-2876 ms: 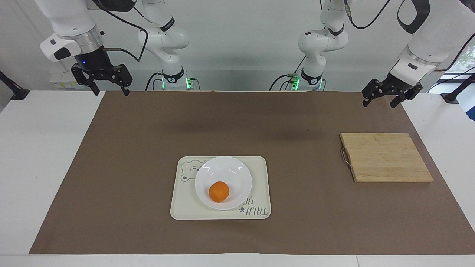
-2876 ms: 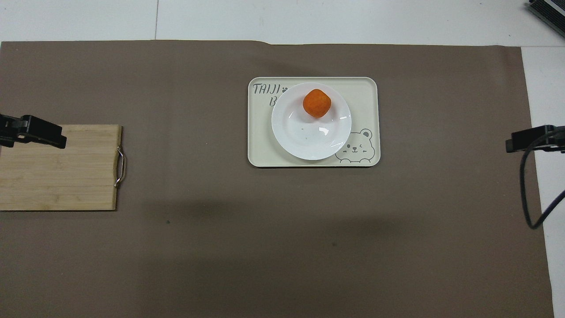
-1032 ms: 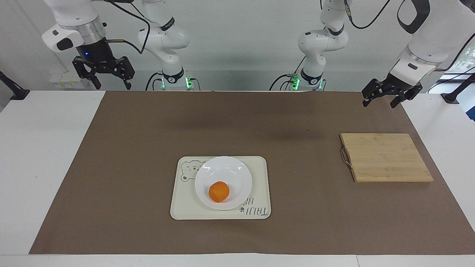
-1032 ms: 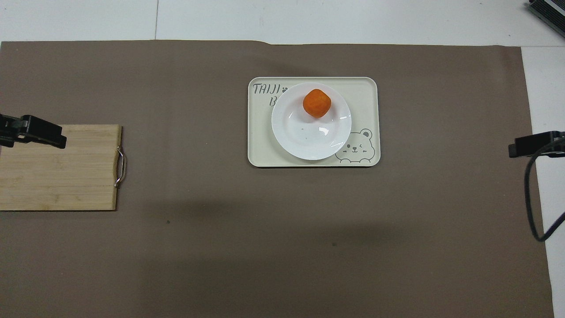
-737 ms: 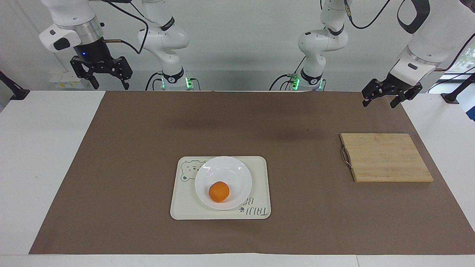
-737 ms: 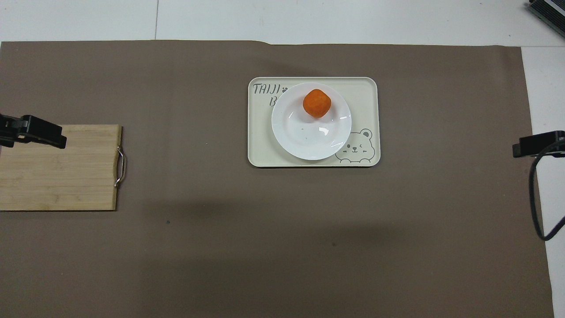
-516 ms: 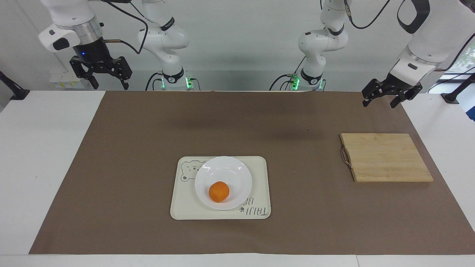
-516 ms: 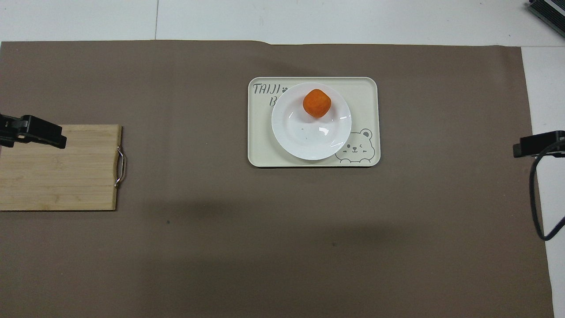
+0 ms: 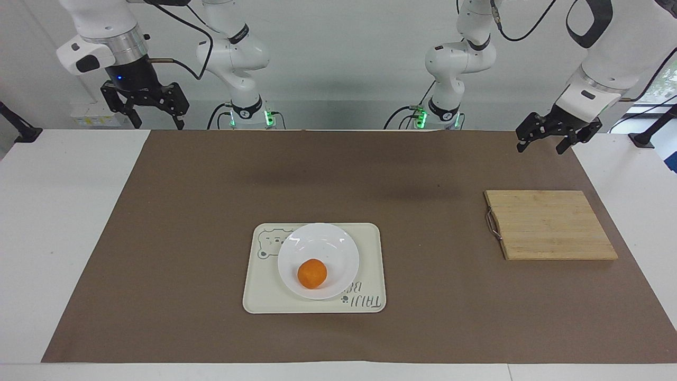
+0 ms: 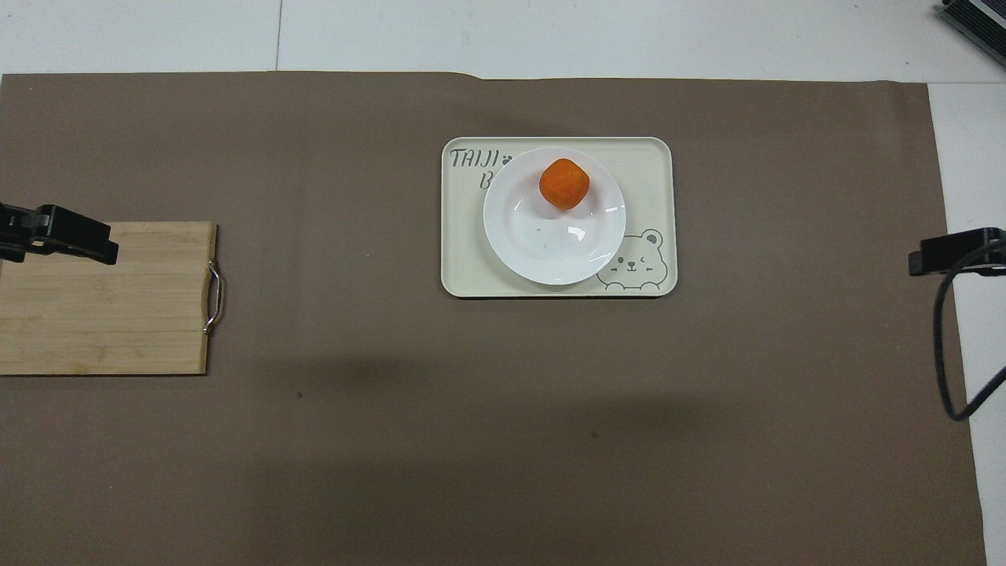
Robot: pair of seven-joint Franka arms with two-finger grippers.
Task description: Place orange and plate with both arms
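The orange (image 9: 312, 273) (image 10: 564, 183) lies in the white plate (image 9: 323, 244) (image 10: 550, 248), on the part of it farther from the robots. The plate rests on a cream tray (image 9: 371, 248) (image 10: 651, 181) with a bear print, mid-table. My right gripper (image 9: 157, 125) hangs open and empty, high over the mat's edge at the right arm's end. My left gripper (image 9: 540, 149) is also open and empty, raised over the left arm's end of the table. Both are well apart from the tray.
A bamboo cutting board (image 9: 550, 225) (image 10: 102, 306) with a metal handle lies on the brown mat (image 9: 185, 211) toward the left arm's end. Two smaller white arms with green lights stand at the robots' edge of the table.
The right gripper has shifted only slightly in the last second. The left arm, orange, plate and tray have not moved.
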